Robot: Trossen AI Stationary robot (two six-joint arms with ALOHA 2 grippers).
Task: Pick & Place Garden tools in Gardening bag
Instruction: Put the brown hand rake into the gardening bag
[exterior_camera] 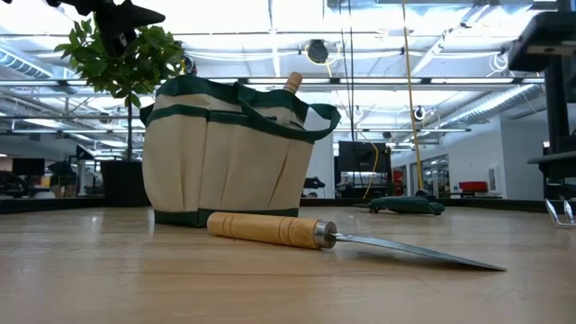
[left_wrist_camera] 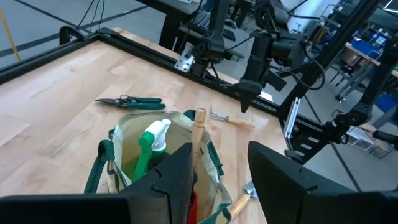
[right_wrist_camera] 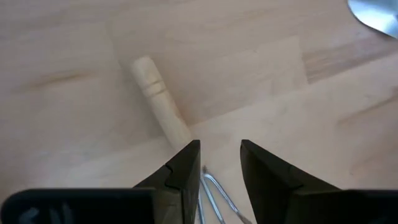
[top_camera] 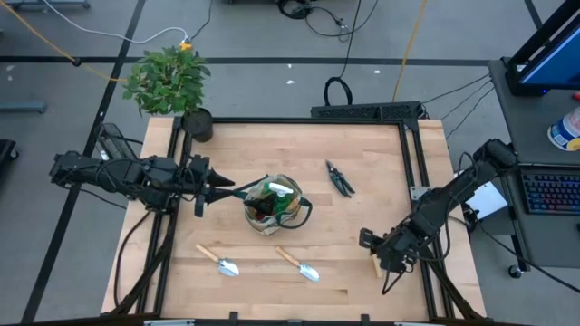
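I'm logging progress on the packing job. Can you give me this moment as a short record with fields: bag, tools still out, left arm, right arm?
bag: gardening bag stands mid-table, holding a green spray bottle and a wooden handle
tools still out: two trowels, pruning shears, fork rake
left arm: left gripper beside the bag, fingers apart, nothing held
right arm: right gripper low over the fork rake near the table's right edge, fingers above its metal neck, not closed on it
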